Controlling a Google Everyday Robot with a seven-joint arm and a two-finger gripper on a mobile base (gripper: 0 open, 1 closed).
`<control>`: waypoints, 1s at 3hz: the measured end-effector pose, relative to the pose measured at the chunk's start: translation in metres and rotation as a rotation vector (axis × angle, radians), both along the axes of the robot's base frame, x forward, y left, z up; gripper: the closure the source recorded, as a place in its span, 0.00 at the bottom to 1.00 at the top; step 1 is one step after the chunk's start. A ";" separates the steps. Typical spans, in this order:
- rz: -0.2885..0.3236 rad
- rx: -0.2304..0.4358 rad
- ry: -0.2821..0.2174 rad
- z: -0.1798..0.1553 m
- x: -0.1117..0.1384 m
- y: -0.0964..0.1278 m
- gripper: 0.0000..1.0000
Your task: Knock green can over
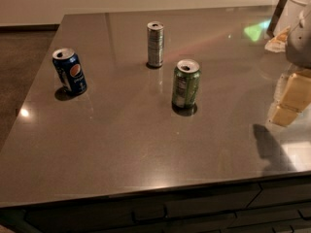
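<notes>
The green can (pixel 185 83) stands upright near the middle of the dark countertop (pixel 121 135); it has a silver top with an open pull-tab and a pale label panel. My gripper (pixel 290 102) is at the right edge of the view, pale yellow below a grey-white wrist. It hangs well above the counter, well to the right of the green can and apart from it. Its shadow falls on the counter in front of it.
A blue Pepsi can (pixel 70 72) stands upright at the left. A slimmer silver can (pixel 155 43) stands upright behind the green can. A white container (pixel 294 8) and a crumpled wrapper (pixel 278 40) sit at the far right corner. The counter's front edge is close, with drawers below.
</notes>
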State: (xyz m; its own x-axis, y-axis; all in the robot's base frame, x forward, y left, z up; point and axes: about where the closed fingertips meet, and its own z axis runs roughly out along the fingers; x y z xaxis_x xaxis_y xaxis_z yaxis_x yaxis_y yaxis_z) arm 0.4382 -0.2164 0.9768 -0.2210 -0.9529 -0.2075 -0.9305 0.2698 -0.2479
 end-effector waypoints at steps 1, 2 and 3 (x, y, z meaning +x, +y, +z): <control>0.002 0.007 -0.003 0.001 0.001 0.002 0.00; -0.030 0.068 -0.018 -0.002 0.014 0.015 0.00; -0.080 0.173 -0.031 -0.017 0.032 0.038 0.00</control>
